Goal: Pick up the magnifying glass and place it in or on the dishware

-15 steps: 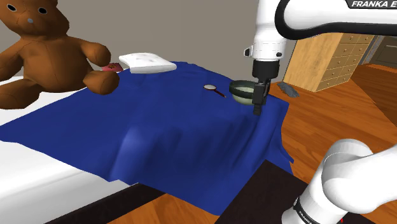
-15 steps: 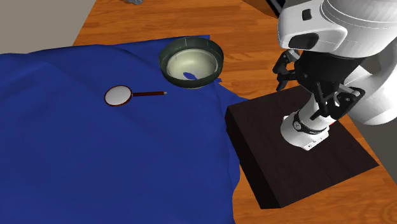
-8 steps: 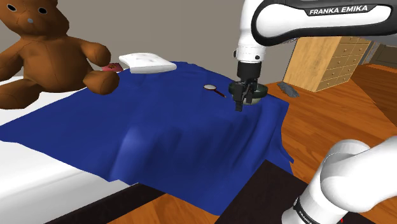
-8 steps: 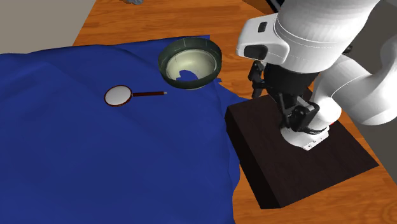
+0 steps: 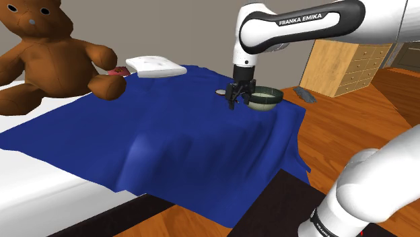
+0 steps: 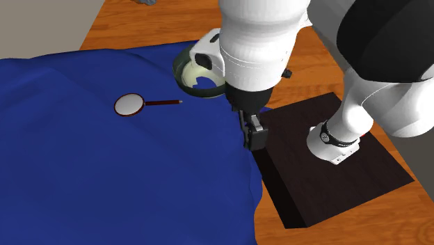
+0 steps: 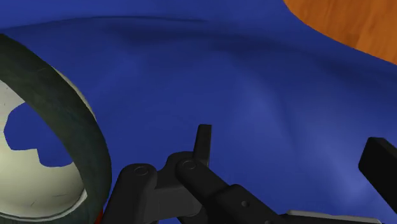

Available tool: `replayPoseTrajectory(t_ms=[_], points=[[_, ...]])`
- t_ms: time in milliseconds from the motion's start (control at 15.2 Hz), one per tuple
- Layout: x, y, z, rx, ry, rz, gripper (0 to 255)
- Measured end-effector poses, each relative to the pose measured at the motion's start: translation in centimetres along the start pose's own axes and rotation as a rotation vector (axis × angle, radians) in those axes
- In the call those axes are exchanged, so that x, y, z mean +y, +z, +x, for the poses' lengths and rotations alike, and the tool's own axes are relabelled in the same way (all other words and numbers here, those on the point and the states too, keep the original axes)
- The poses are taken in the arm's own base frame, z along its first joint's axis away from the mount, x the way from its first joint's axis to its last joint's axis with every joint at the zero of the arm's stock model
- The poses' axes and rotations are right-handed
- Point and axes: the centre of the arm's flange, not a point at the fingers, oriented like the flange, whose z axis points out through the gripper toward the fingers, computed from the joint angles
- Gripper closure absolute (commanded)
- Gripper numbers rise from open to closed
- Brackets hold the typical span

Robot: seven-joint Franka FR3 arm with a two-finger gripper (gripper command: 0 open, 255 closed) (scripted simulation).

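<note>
Gripper (image 7: 292, 141) wide open, empty | magnifying glass (image 6: 132, 104) whole in second exterior view | bowl (image 7: 88, 132) beside gripper

The arm (image 5: 299, 19) carries the words "FRANKA EMIKA" in white capitals on the dark band along its upper link, in the shoulder view. Low on the arm, a dark ring (image 5: 322, 225) bears small white lettering too small to read.

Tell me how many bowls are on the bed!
1. The dark-rimmed bowl sits on the blue blanket, near its corner by the wooden floor, right next to the claw. The arm may hide a bit of the blanket behind it.
</note>
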Motion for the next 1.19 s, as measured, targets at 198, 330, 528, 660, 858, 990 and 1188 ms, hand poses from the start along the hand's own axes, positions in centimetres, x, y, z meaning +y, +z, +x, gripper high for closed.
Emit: replayPoseTrajectory(t_ms=[198,330,528,660,858,990,1188], points=[[1.0,0.6,3.4,0.021,0.077,-0.001,0],[1.9,0.8,5.7,0.036,0.129,-0.001,0],[3.6,1.2,8.8,0.058,0.206,-0.002,0],[5.0,1.5,11.2,0.072,0.258,-0.003,0],[6.9,1.6,13.6,0.094,0.336,-0.004,0],[8.3,2.0,15.5,0.108,0.387,-0.005,0],[10.9,2.2,18.3,0.129,0.465,-0.006,0]])
